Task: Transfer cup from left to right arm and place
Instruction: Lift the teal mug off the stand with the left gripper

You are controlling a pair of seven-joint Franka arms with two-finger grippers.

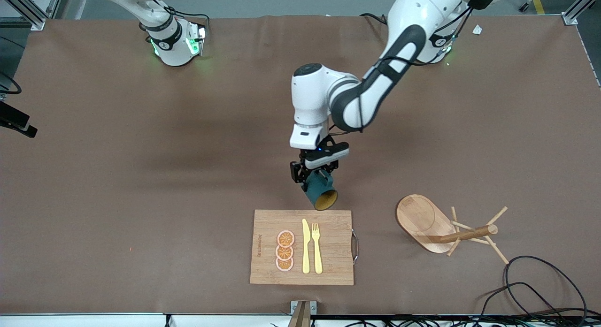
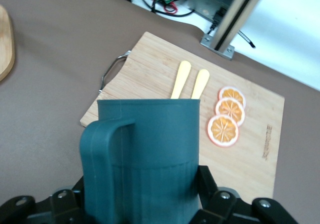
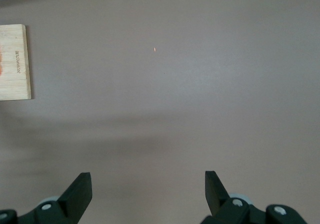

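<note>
The dark teal ribbed cup (image 1: 320, 192) hangs in the air, tilted so its golden-brown inside faces the front camera. It is over the bare table, just off the wooden board's edge nearer the robots. My left gripper (image 1: 313, 174) is shut on the cup's body. In the left wrist view the cup (image 2: 150, 154) fills the space between the fingers (image 2: 210, 184), with its loop handle to one side. My right gripper (image 3: 148, 184) is open and empty over bare brown table. Its arm waits near its base, and the gripper itself shows at the front view's left edge.
A wooden board (image 1: 328, 270) lies near the table's front edge. It holds a yellow knife (image 1: 305, 246), a fork (image 1: 317, 247) and three orange slices (image 1: 285, 251). An oval wooden dish (image 1: 420, 219) and a toppled wooden rack (image 1: 474, 234) lie toward the left arm's end. Black cables (image 1: 540, 289) lie at that near corner.
</note>
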